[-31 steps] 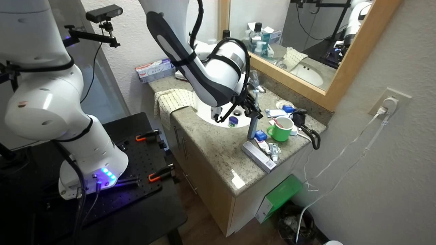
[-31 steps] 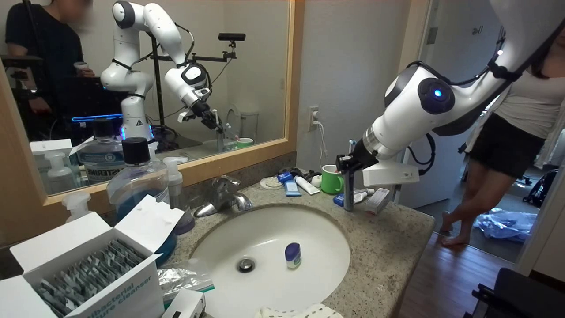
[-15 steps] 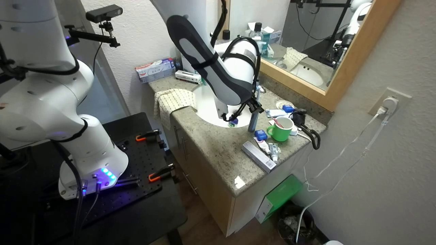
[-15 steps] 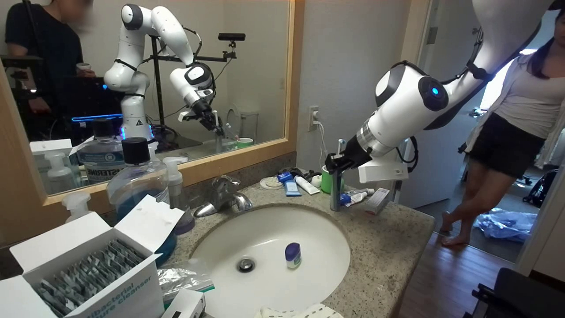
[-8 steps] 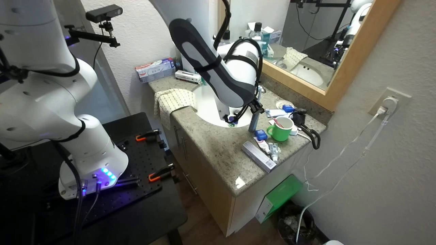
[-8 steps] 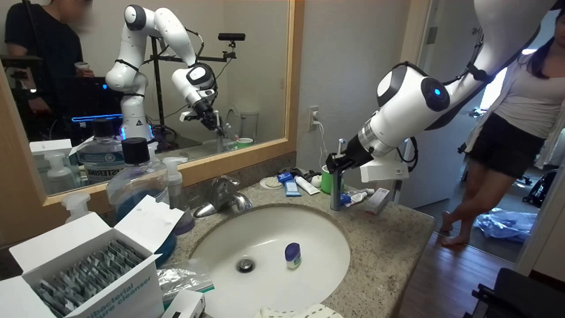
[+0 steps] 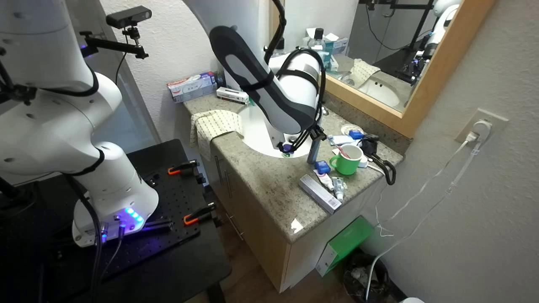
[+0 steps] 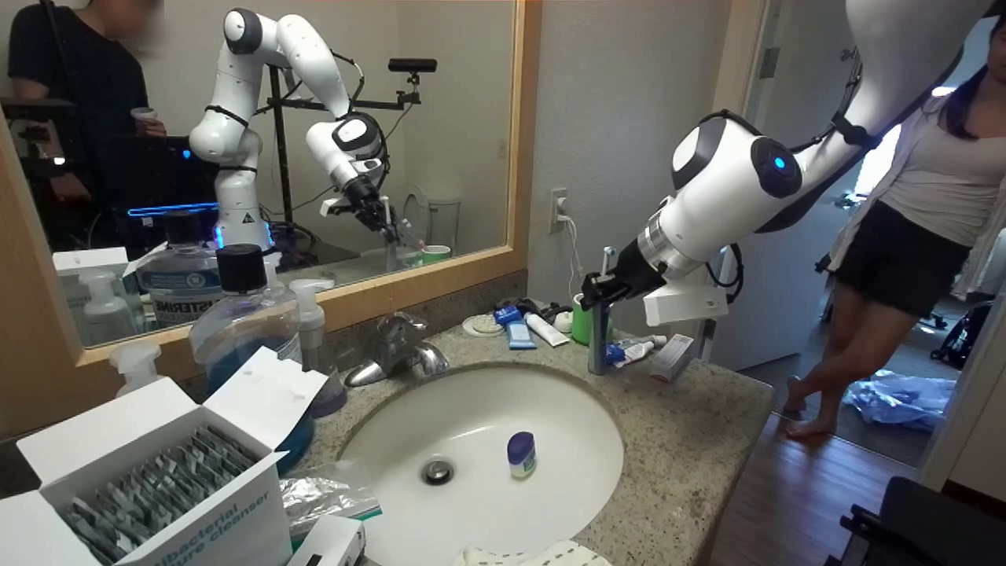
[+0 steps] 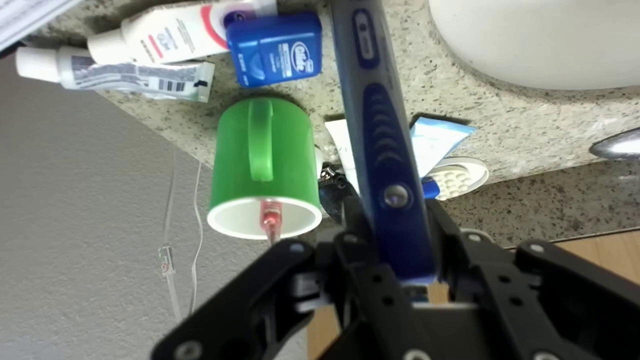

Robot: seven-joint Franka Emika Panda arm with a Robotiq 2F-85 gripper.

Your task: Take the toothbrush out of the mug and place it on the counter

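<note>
The blue and grey-white toothbrush [image 9: 370,120] is out of the mug and stands nearly upright, its base at the counter [image 8: 684,424] beside the sink rim. It shows in both exterior views [image 7: 314,151] [image 8: 598,346]. My gripper [image 9: 392,206] is shut around its upper handle, one finger on each side. The gripper also shows in an exterior view [image 8: 593,288]; the arm partly covers the brush. The green mug [image 9: 287,150] stands upright beside the brush and also shows in an exterior view [image 7: 347,164]. A red, clear-handled brush [image 9: 271,220] sticks out of it.
The white sink [image 8: 479,393] holds a small purple-capped jar [image 8: 521,454]. A blue floss box [image 9: 277,47], tubes [image 9: 175,35] and a long carton [image 7: 320,193] lie near the mug. The mirror frame [image 7: 362,90] runs along the back. A faucet [image 8: 397,346] stands behind the sink.
Since two seconds ago, my gripper and the toothbrush have shifted together a little, away from the carton and toward the back. In the last half second almost nothing has moved.
</note>
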